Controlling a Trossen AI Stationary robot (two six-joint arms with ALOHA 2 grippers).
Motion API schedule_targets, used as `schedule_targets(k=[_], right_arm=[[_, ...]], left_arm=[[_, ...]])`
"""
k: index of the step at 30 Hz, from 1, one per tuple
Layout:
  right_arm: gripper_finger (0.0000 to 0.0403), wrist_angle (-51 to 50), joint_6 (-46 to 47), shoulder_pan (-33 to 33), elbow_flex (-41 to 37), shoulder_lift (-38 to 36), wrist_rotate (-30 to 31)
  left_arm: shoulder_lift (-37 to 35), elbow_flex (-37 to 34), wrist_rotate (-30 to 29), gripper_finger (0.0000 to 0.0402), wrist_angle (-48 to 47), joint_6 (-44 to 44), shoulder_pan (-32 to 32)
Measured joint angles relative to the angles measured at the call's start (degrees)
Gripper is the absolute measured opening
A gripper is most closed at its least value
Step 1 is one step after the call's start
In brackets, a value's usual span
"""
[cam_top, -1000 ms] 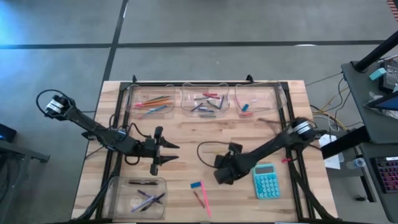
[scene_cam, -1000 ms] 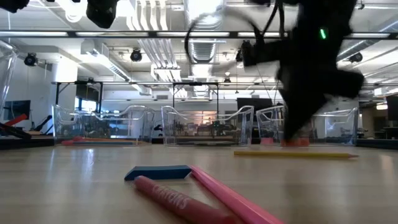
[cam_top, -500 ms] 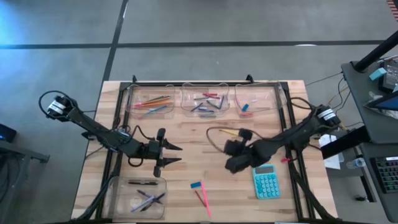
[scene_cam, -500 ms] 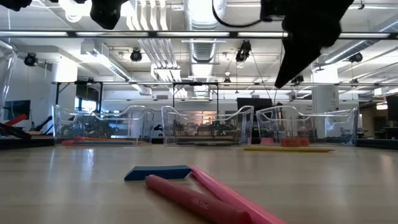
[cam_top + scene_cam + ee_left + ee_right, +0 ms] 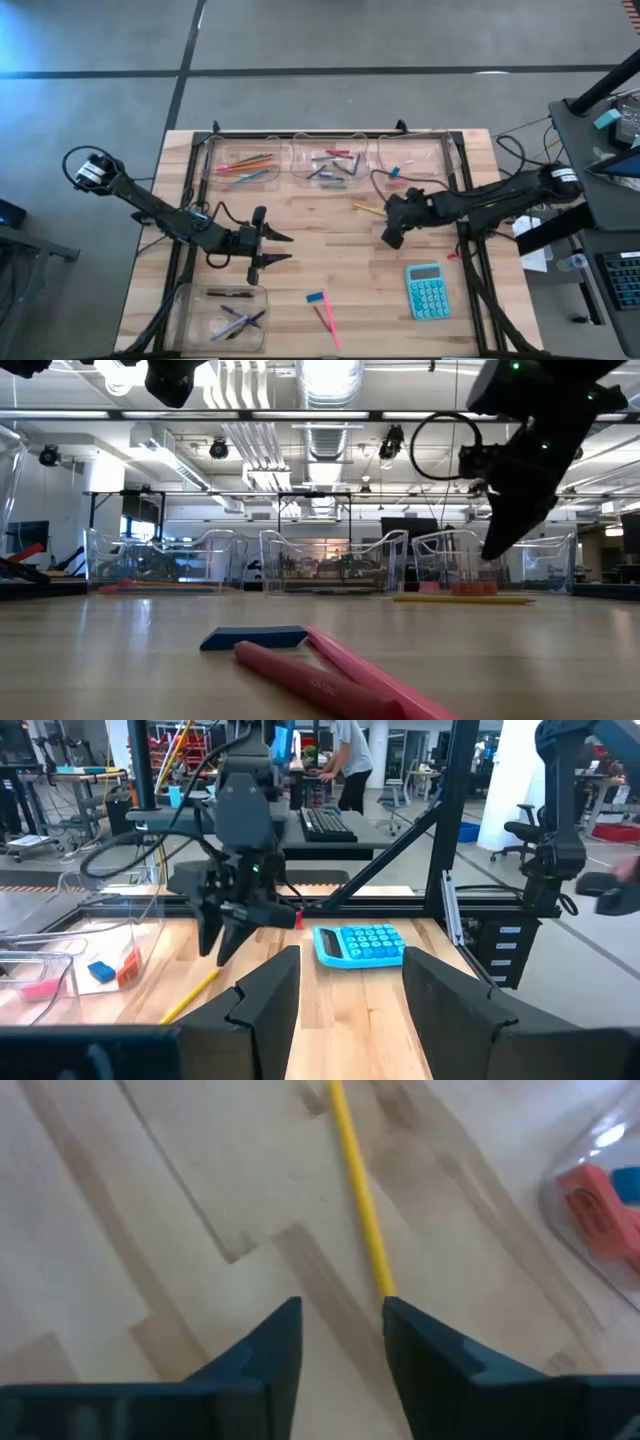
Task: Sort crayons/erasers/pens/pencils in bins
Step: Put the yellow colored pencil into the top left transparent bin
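Yellow pencil (image 5: 367,210) lay flat on the bare tabletop (image 5: 330,260), just in front of the far row of bins and just beside the right end effector (image 5: 390,238). In the right wrist view the pencil (image 5: 360,1195) ran away from the two dark fingers (image 5: 268,1350), its near end at the gap between them. Those fingers stood a little apart with nothing between them; pencil not gripped.

Three clear bins sat along the far edge of the tabletop. Taking the yellow pencil as landmark: the bin nearest it, to the right (image 5: 412,160), held erasers, one blue (image 5: 395,172). The middle bin (image 5: 332,160) held short crayons. The bin farthest to the left (image 5: 240,160) held long coloured pencils. A fourth bin (image 5: 222,315) sat at the near left corner, well apart from the pencil, with dark pens inside.

Loose items nearer the front edge, well apart from the yellow pencil: a blue eraser (image 5: 316,297) touching two pink-red sticks (image 5: 325,320). In the low view the eraser (image 5: 252,637) lay against them.

Teal calculator (image 5: 428,290) lay nearer the front than the pencil and to its right.

Left end effector (image 5: 268,247) hovered over the tabletop well left of the pencil, fingers spread, empty. Left wrist view showed a person beyond the tabletop.
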Motion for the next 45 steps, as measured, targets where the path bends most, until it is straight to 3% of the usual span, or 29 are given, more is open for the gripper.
schedule_targets(k=[5,9,19,25,35,45], right_arm=[[0.0166,2.37,-0.75,-1.6,-7.23,-5.37,-0.65],[0.0167,4.1,0.14,-1.54,-11.58,-7.39,-0.65],[0.0151,16.1,0.83,-1.54,-18.91,-4.52,-0.09],[0.0148,17.14,1.84,-1.52,-20.16,-0.35,0.58],[0.0078,24.2,2.12,-1.54,-21.16,6.96,1.08],[0.0023,23.35,1.57,-1.6,-19.5,7.49,-0.63]], left_arm=[[0.0,0.0,0.0,0.0164,-0.03,0.0,0.13],[0.0,-0.01,-0.02,0.0164,-0.03,0.0,0.39],[0.0,-0.02,-0.42,0.0164,-0.03,0.0,0.39],[0.0,-0.04,-0.42,0.0164,-0.03,0.0,0.39],[0.0,-0.04,-0.42,0.0164,-0.02,0.0,0.39],[0.0,-0.04,-0.42,0.0164,-0.03,0.0,0.39]])
